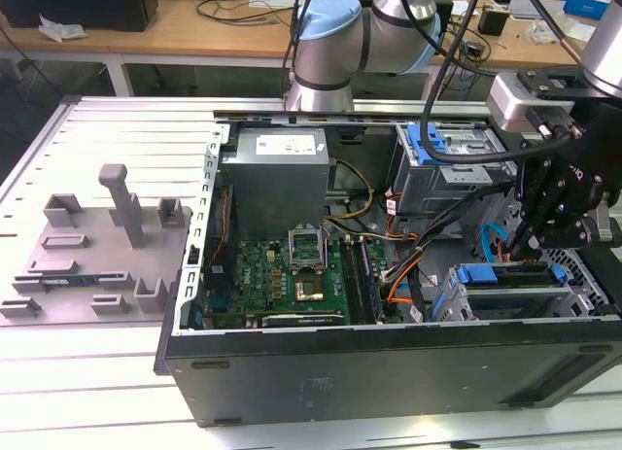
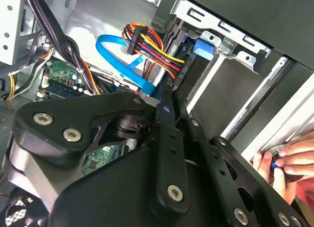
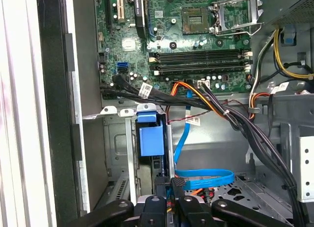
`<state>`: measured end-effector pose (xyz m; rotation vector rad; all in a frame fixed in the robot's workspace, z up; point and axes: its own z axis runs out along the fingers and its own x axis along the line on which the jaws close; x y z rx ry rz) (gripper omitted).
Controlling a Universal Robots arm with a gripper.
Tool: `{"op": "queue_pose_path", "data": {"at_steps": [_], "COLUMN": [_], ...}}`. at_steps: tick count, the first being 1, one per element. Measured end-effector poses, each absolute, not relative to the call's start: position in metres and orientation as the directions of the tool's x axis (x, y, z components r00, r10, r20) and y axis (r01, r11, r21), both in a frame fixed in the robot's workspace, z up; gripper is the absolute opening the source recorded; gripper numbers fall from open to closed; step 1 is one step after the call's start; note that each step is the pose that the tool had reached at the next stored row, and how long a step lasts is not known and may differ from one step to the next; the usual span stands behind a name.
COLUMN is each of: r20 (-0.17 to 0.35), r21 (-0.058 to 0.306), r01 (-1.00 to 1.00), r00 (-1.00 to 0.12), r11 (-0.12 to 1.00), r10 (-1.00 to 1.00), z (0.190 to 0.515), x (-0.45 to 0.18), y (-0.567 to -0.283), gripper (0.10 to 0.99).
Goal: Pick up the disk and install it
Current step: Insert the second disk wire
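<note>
Where the open computer case (image 1: 389,372) lies on its side on the bench (image 1: 97,392), you find the disk (image 1: 510,296) in the drive cage at the case's corner on the exterior view's right. Its silver metal body sits low in the cage. The blue plastic carrier (image 1: 501,273) runs along its upper edge. The long axis lies across the exterior view, left to right, parallel to the case's near wall. You cannot tell from these views which way the label faces.

Your gripper (image 1: 520,238) hangs just above the disk, black and angular, fingers pointing down toward the carrier. In the first wrist view the jaws are narrow, the two fingertips (image 3: 162,185) close together with something thin apparently held between them. The carrier's blocky blue end (image 3: 150,138) shows just beyond them, set in the grey sheet-metal cage.

A flat, glossy blue data cable (image 3: 203,178) loops beside the cage. A bundle of red, yellow and black power wires (image 2: 152,48) ends in a dark connector near it. The green motherboard (image 1: 292,275) covers part of the case floor. In the second wrist view a person's hand (image 2: 289,161) rests at the case's edge, pinching something small and blue.
</note>
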<state>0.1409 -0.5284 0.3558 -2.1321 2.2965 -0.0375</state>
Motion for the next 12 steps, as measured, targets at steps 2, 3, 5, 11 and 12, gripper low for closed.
{"op": "queue_pose_path", "data": {"at_steps": [2,3,5,11,12], "r20": [0.011,0.011,0.011,0.011,0.011], "r21": [-0.023,-0.023,-0.023,-0.023,-0.023], "r01": [-0.997,-0.997,-0.997,-0.997,-0.997], "r00": [-0.074,-0.074,-0.074,-0.074,-0.074], "r11": [0.074,0.074,0.074,0.074,0.074], "r10": [-0.997,-0.997,-0.997,-0.997,-0.997], "z": [0.3557,0.3556,0.3553,0.353,0.3529], "x": [0.1409,0.1409,0.1409,0.1409,0.1409], "y": [-0.5292,-0.5295,-0.5302,-0.5315,-0.5318], "gripper": [0.165,0.165,0.165,0.165,0.165]}}
